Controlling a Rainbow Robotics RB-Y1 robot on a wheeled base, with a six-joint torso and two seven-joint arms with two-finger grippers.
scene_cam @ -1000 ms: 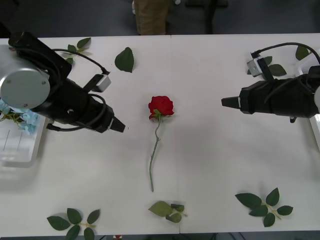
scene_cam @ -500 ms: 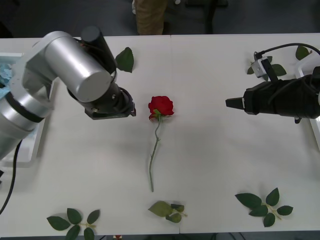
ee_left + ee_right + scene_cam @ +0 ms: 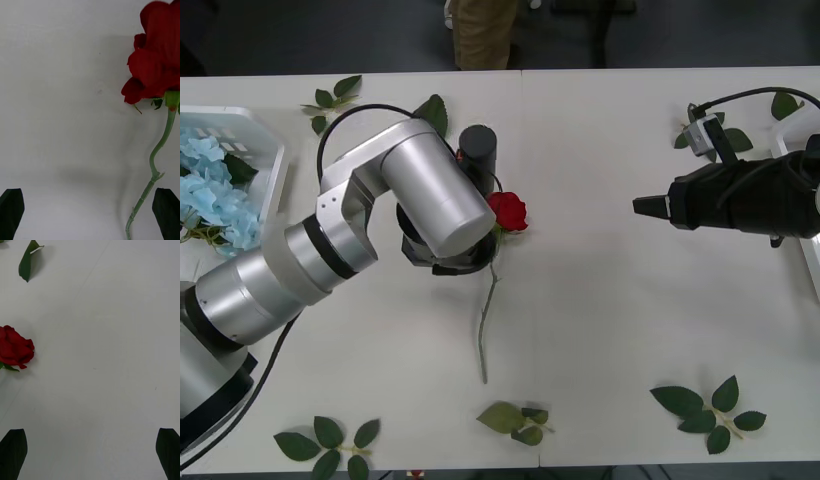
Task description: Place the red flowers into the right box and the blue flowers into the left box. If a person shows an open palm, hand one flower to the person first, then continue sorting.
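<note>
1. So far, blue flowers point(image 3: 218, 195) lie in the left box point(image 3: 268, 150); one rose point(image 3: 507, 210) lies on the worktop point(image 3: 600, 330), unsorted.
2. The left gripper point(image 3: 88, 213), fingers spread, hangs over the rose's stem.
3. A second ago it sat well left of the rose.
4. The right gripper point(image 3: 92, 453), fingers spread, waits right of the rose, barely shifted.
</note>
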